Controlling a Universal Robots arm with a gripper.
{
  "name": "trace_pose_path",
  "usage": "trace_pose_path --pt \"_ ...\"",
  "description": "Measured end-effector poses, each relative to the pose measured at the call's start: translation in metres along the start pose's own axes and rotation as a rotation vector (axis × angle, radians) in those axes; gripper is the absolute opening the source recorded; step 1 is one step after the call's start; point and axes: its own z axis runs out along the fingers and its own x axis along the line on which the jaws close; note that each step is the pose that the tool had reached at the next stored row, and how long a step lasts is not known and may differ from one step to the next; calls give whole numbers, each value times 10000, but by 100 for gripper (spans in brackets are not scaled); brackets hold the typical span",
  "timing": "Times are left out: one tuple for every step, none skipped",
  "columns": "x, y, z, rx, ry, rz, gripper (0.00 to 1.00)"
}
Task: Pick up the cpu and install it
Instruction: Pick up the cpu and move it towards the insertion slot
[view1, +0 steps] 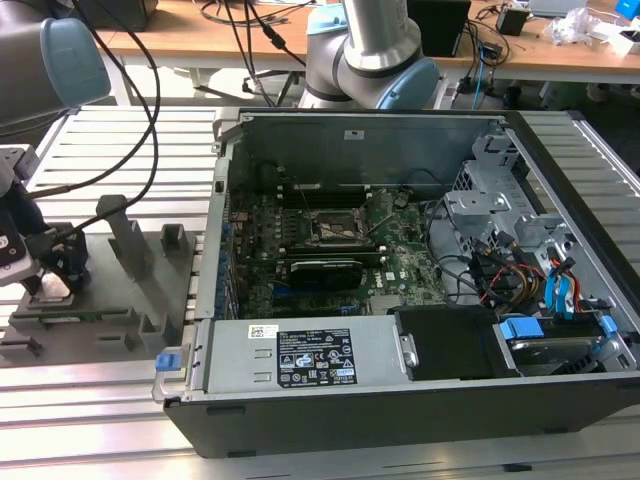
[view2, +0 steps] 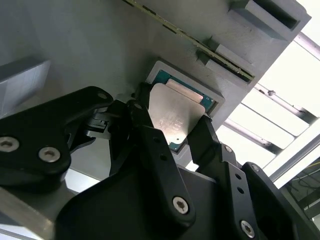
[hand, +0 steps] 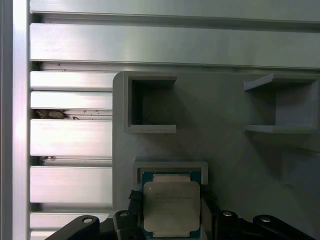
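The work stood at the pick-up step: the black gripper (view2: 172, 120) hung over the matt grey moulded plastic holder (view1: 130, 290) at the exterior view's left, well apart from the open black metal computer case (view1: 400, 400) and the black square socket frame (view1: 338, 228) on its green motherboard. The cpu (view2: 175, 117), a small flat square chip with a bright silvery-grey metal top plate and a green rim, lay in a shallow square pocket of that holder, seemingly not yet raised. In both wrist views the jaws had narrowed to about the chip's width, one black finger (view2: 145, 112) at each of two opposite edges and apparently pressing on them, so the hold looked made. Judged from this, freeing the chip would call for a straight, level lift, since the pocket's low walls sat just beside its rim and a tilt could catch a corner. The plate looked smooth and hard, offering little grip on its thin edges. The holder's other pockets were blocky and sharp-edged, and it rested on a counter (hand: 70, 135) of ribbed, slotted aluminium bars with a dull sheen.
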Motion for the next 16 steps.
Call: trace_pose_path --pt "0 -1 0 5 0 0 55" --pt "0 -2 -1 27 2 -3 55" --pt "0 -1 0 32 1 -3 55" --pt "0 0 -3 31 -1 -1 55" --pt "-1 0 -4 31 -1 -1 55" --pt "-1 0 -5 31 -1 -1 55" --pt "-1 0 -8 31 -1 -1 55" --pt "-1 0 -14 31 0 -1 55" --pt "-1 0 -18 32 0 -1 55" --pt "-1 -1 -23 32 1 -1 55" --pt "-1 -1 -29 32 1 -1 55" --pt "-1 -1 -37 32 1 0 55" --pt "-1 -1 -43 32 2 0 55" --pt "-1 -1 -46 31 0 -1 55" --pt "-2 -1 -55 31 1 -1 55" --pt "-2 -1 -64 31 0 -1 55"
